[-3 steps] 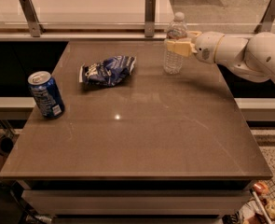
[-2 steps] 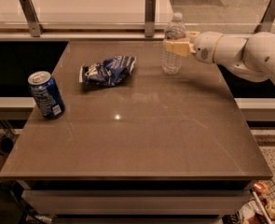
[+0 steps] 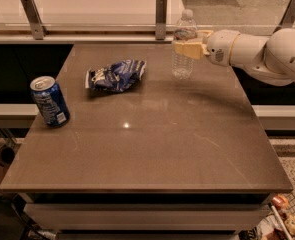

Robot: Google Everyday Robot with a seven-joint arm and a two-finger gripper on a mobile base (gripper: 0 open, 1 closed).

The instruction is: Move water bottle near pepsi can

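Observation:
The water bottle (image 3: 183, 59) is clear with a white cap and stands upright at the far right of the brown table (image 3: 152, 149). My gripper (image 3: 188, 48) reaches in from the right and is shut on the bottle's upper body. I cannot tell whether the bottle's base touches the table. The pepsi can (image 3: 49, 101), blue with a silver top, stands upright near the table's left edge, far to the left of the bottle and closer to the camera.
A crumpled blue-and-white snack bag (image 3: 117, 75) lies between the can and the bottle, toward the back. A glass railing with metal posts (image 3: 161, 16) runs behind the table. The white arm (image 3: 259, 54) crosses the table's right rear corner.
My gripper and the bottle in it have shifted slightly to the left. The can and the snack bag have not moved.

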